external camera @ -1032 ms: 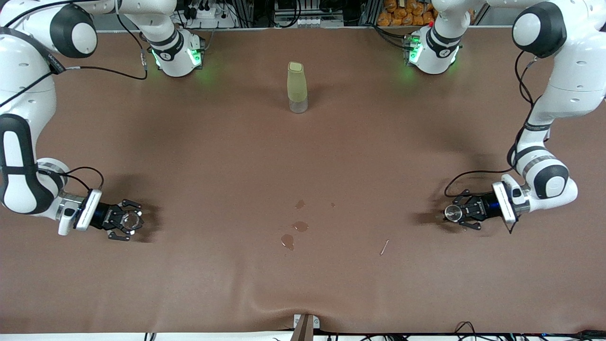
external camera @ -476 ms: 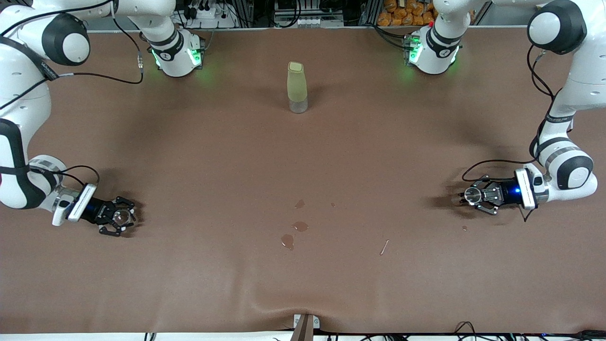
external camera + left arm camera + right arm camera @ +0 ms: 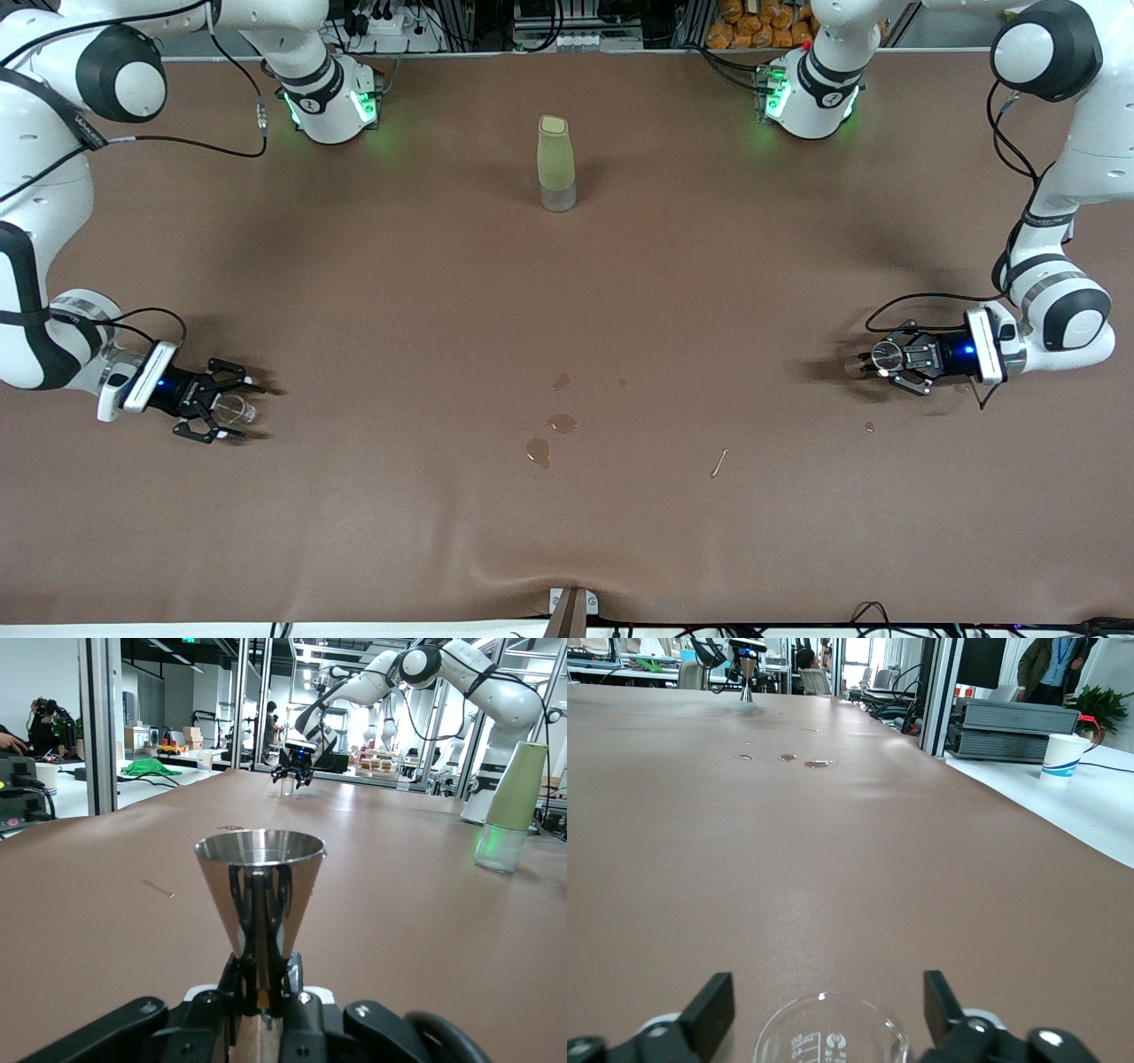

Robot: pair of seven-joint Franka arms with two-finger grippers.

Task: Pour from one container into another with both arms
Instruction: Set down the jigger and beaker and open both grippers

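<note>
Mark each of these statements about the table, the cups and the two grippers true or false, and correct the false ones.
1. The left gripper is shut on the metal cup. True.
2. The right gripper is clamped tight on the glass beaker. False: its fingers stand open around the beaker.
3. The green bottle lies on its side. False: it stands upright.
4. Small puddles lie on the brown table cover, nearer the front camera than the bottle. True.

Two cups, one bottle
</note>
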